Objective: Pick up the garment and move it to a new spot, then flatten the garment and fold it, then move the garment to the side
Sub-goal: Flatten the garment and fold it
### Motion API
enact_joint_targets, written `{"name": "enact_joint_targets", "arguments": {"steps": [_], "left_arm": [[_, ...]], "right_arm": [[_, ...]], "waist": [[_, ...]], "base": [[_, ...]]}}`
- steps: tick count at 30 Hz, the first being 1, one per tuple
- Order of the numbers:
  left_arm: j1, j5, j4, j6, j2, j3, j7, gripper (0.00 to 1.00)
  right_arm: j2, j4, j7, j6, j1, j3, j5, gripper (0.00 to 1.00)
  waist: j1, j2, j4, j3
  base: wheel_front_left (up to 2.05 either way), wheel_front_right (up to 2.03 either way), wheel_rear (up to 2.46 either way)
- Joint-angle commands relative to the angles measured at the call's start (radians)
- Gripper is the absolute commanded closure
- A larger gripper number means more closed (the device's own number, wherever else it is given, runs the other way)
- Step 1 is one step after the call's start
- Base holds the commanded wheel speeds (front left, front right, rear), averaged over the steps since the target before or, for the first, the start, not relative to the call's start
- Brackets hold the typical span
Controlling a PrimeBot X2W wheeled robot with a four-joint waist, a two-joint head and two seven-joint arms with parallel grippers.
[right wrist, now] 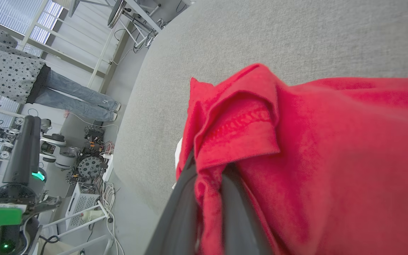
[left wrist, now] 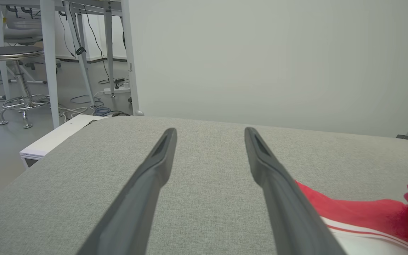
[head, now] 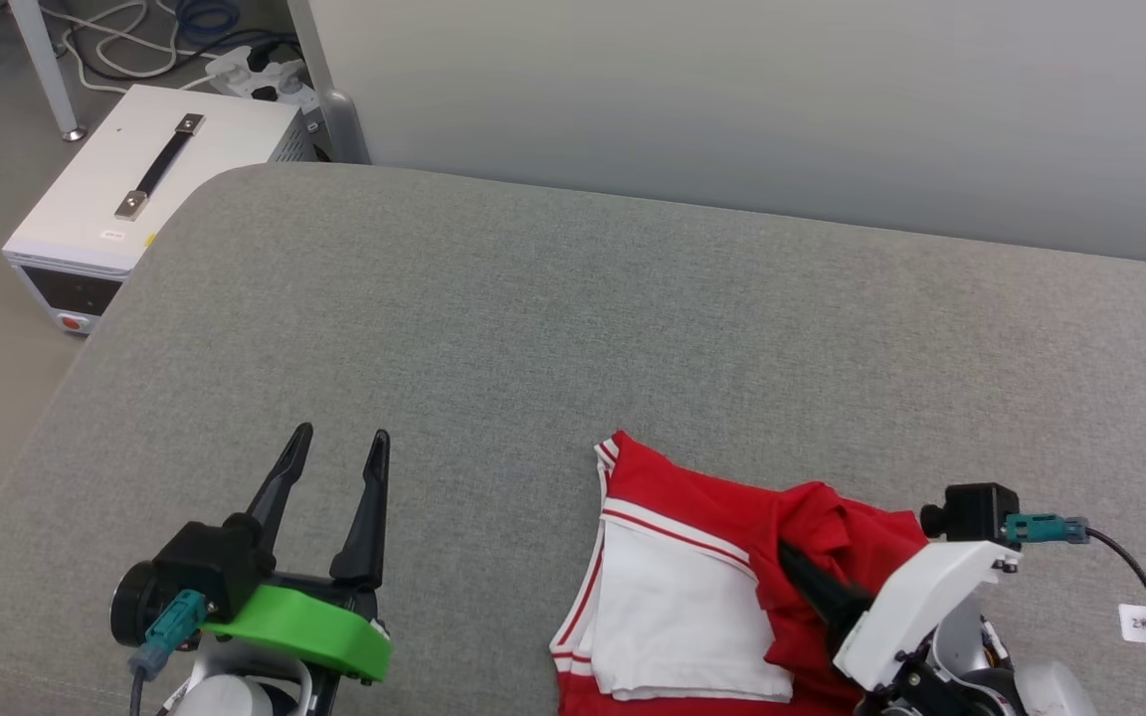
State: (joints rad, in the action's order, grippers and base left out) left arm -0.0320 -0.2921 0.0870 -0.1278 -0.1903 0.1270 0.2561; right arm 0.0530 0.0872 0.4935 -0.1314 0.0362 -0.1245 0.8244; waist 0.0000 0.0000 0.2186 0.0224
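Right hand [head: 790,557] clenched on the crumpled red, white-sleeved jersey shirt [head: 672,497]; the left hand [head: 342,433] (spread, empty) hovers well apart, leftward.

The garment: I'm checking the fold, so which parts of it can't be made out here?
- Head view: the garment runs off the bottom edge; the right gripper and its wrist cover its right side.
- Left wrist view: a dark finger and the edges cut it off.
- Right wrist view: red cloth buries the jaws' tips.

The bench [head: 493,328] lies open across the frame's centre and left; garment [head: 682,597] heaped lower right, wall [head: 732,99] along the top.
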Motion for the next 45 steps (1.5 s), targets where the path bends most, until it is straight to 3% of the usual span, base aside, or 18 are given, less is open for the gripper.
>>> {"name": "enact_joint_targets", "arguments": {"steps": [1,18,19,20,21,24,25,29,34,40,45], "left_arm": [[-0.006,-0.004,0.001,-0.003,0.001,0.002,0.006,0.0],[-0.013,-0.008,0.009,-0.003,0.013,0.01,0.006,0.0],[-0.013,-0.009,0.01,-0.003,0.013,0.01,0.006,0.0],[-0.014,-0.009,0.011,-0.003,0.013,0.01,0.006,0.0],[-0.014,-0.009,0.012,-0.003,0.013,0.01,0.006,0.0],[-0.013,-0.008,0.015,-0.003,0.014,0.011,0.006,0.0],[-0.01,-0.008,0.018,-0.003,0.014,0.01,0.006,0.0],[-0.006,-0.007,0.022,-0.003,0.012,0.007,0.006,0.0],[0.001,-0.006,0.022,-0.003,0.01,0.004,0.006,0.0],[0.01,-0.006,0.011,-0.003,0.013,0.008,0.006,0.0],[0.004,-0.018,-0.002,-0.003,0.019,0.011,0.006,0.0]], "right_arm": [[-0.003,0.018,-0.021,0.001,0.025,-0.024,0.016,1.0],[-0.003,0.326,-0.246,0.001,0.212,-0.227,0.111,1.0],[-0.003,0.35,-0.257,0.001,0.223,-0.235,0.113,0.89],[-0.003,0.369,-0.265,0.001,0.233,-0.244,0.11,0.62],[-0.003,0.391,-0.277,0.001,0.244,-0.253,0.112,0.0],[-0.003,0.423,-0.293,0.001,0.27,-0.299,0.135,0.0],[-0.003,0.402,-0.307,0.001,0.293,-0.373,0.173,0.0],[-0.003,0.351,-0.301,0.001,0.307,-0.456,0.237,0.0],[-0.003,0.33,-0.289,0.001,0.321,-0.47,0.236,0.0],[0.006,0.311,-0.277,0.001,0.362,-0.379,0.059,0.0],[0.111,0.219,-0.282,0.001,0.396,-0.316,-0.205,0.0]], "waist": [[0.0,0.0,0.005,0.001],[0.0,0.0,0.034,0.011],[0.0,0.0,0.036,0.011],[0.0,0.0,0.037,0.011],[0.0,0.0,0.039,0.01],[0.0,0.0,0.041,0.008],[0.0,0.0,0.041,0.004],[0.0,0.0,0.038,-0.006],[0.0,0.0,0.03,-0.022],[0.0,0.0,0.008,-0.033],[0.0,0.0,-0.016,-0.032]], "base": [[0.0,0.0,0.0],[0.0,0.0,0.0],[0.0,0.0,0.0],[0.0,0.0,0.0],[0.0,0.0,0.0],[0.0,0.0,0.0],[0.0,0.0,0.0],[0.0,0.0,0.0],[0.0,0.0,0.0],[0.0,0.0,0.0],[0.0,0.0,0.0]]}}
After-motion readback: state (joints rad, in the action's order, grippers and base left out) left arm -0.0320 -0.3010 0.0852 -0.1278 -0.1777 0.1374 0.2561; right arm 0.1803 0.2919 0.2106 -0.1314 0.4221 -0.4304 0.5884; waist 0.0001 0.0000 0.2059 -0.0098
